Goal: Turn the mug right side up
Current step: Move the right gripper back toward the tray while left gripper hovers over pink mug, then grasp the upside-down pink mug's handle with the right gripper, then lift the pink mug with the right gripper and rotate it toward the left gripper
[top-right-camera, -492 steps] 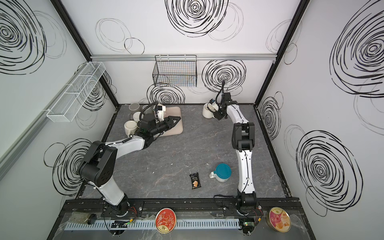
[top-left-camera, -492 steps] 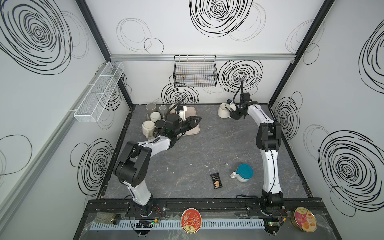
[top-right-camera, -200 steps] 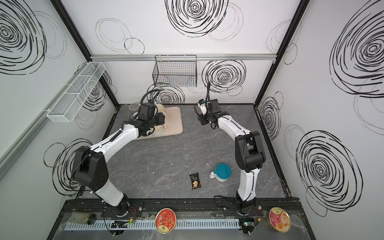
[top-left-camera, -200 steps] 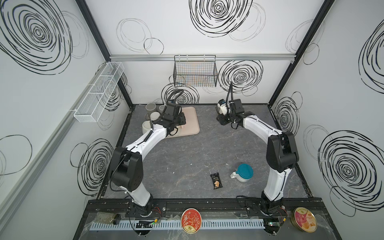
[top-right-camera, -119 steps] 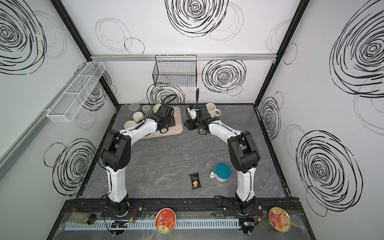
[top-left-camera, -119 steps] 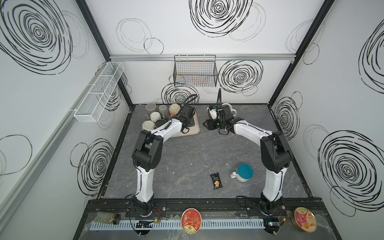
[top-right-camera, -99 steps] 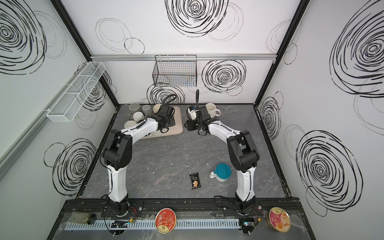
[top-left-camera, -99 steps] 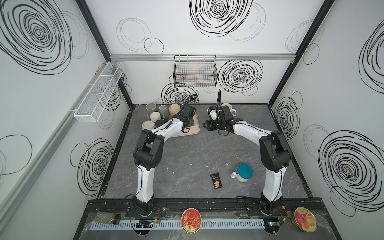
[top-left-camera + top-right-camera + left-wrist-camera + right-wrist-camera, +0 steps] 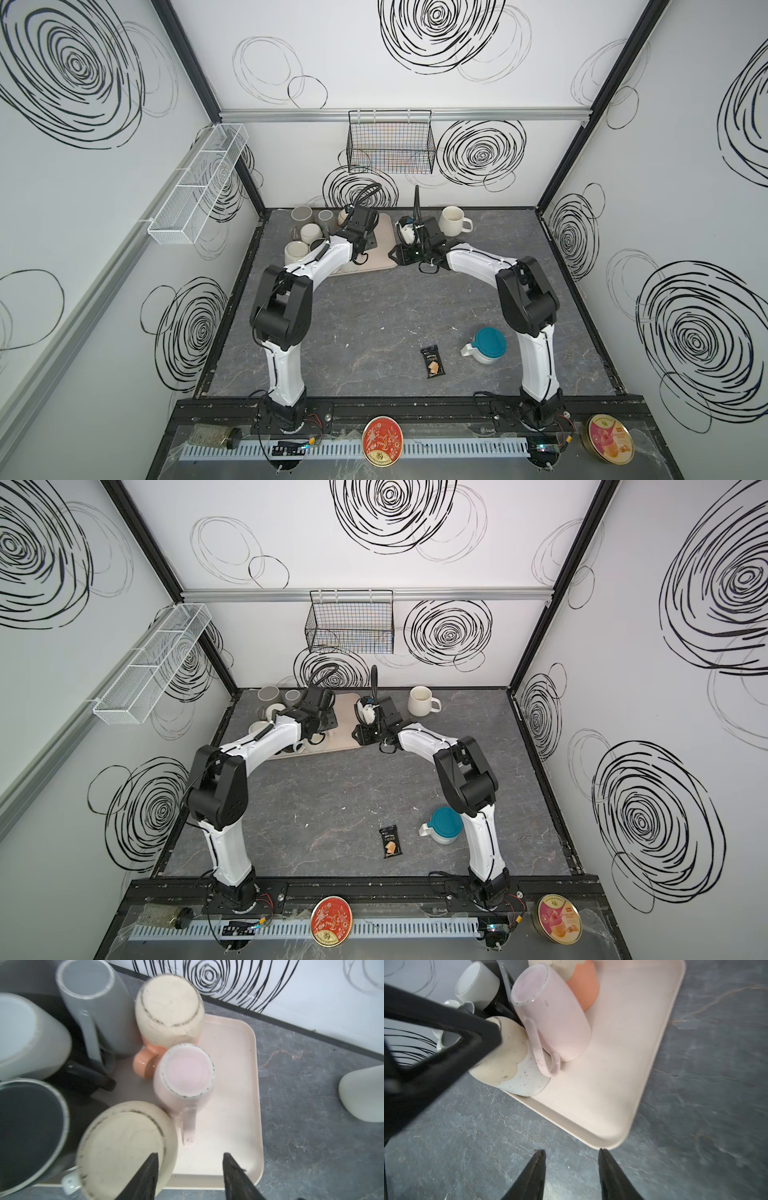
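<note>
Several mugs stand upside down on the cream tray [image 9: 234, 1076]. A pink mug [image 9: 184, 1072] stands mid-tray with its handle toward my left gripper [image 9: 190, 1155]. The gripper is open above the tray, its tips just short of that handle, and one finger overlaps the base of a cream speckled mug [image 9: 124, 1147]. A peach mug [image 9: 168, 1005] stands behind the pink one. My right gripper [image 9: 571, 1151] is open and empty over the grey table at the tray's [image 9: 623, 1064] corner, facing the pink mug [image 9: 552, 1016]. In both top views the grippers [image 9: 363, 245] [image 9: 365, 733] meet at the tray.
A white mug [image 9: 453, 220] stands upright at the back right. Grey and dark mugs [image 9: 307, 228] crowd the back left corner. A teal-lidded cup [image 9: 486, 345] and a snack packet [image 9: 433, 362] lie near the front right. A wire basket [image 9: 390, 145] hangs on the back wall.
My right gripper has moved away from the white mug, leftward to the tray's corner. My left gripper has swung over the tray, and its jaws have widened a little.
</note>
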Available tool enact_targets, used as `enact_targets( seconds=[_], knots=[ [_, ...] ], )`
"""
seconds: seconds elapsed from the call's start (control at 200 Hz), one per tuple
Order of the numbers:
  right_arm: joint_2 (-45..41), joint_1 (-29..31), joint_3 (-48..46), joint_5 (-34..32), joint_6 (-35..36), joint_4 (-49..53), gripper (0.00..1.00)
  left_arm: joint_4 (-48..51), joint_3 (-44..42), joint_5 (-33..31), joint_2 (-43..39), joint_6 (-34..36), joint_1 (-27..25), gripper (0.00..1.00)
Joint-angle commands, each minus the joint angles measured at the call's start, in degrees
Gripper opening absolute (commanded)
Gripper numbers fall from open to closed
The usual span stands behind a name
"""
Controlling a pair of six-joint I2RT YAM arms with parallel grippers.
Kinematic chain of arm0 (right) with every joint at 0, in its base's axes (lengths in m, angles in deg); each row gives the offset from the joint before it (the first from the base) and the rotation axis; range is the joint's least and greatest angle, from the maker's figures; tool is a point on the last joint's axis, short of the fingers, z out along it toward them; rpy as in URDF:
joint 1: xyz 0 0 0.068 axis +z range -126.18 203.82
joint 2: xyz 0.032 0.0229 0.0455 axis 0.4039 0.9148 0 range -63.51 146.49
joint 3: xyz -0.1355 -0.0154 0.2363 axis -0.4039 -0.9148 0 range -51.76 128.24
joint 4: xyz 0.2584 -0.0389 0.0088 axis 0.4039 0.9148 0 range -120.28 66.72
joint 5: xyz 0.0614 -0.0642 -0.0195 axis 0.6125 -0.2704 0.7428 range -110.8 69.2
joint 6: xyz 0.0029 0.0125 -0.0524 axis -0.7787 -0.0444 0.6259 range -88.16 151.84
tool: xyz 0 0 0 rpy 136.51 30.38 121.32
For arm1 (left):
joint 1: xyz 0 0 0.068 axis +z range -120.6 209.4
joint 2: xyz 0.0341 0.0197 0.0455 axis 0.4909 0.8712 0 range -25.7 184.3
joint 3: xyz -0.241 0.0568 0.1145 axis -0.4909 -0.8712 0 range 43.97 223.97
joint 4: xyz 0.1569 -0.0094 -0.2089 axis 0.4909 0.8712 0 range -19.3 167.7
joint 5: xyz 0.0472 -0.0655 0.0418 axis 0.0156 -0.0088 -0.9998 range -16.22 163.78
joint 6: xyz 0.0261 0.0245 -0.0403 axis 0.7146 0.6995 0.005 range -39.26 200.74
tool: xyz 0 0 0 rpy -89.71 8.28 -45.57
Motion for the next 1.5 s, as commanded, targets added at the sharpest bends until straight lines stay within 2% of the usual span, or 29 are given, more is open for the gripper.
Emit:
enact_targets(
  seconds=[0.0, 0.215, 0.685, 0.951, 1.006, 1.166, 1.496],
  knots=[
    [4.0, 2.8, 6.7, -3.0, 1.7, -0.6, 0.46, -2.4, -2.6, 1.7, -5.7, -0.9, 2.5, 0.53],
    [11.1, 5.3, 15.9, -6.8, 3.9, 1.1, 0.48, -4.6, -9.4, 2.9, -12.6, -1.1, 5.1, 0.53],
    [22.7, 6.3, 33.0, -11.7, 6.8, 4.9, 0.51, -6.0, -16.7, 5.6, -19.1, 0.3, 9.2, 0.53],
    [25.7, 6.1, 37.1, -13.9, 8.7, 4.6, 0.5, -5.9, -18.9, 6.6, -21.0, 1.6, 10.3, 0.53],
    [25.7, 6.0, 37.1, -14.2, 9.3, 4.8, 0.47, -6.0, -19.2, 7.1, -21.2, 2.0, 10.4, 0.53],
    [24.2, 5.8, 35.8, -16.1, 11.0, 5.8, 0.28, -6.8, -20.4, 9.3, -21.8, 2.6, 10.5, 0.53],
    [14.1, 5.2, 21.5, -19.1, 14.3, 0.1, 0.0, -8.9, -23.5, 11.9, -24.4, 3.5, 9.9, 0.53]
  ],
)
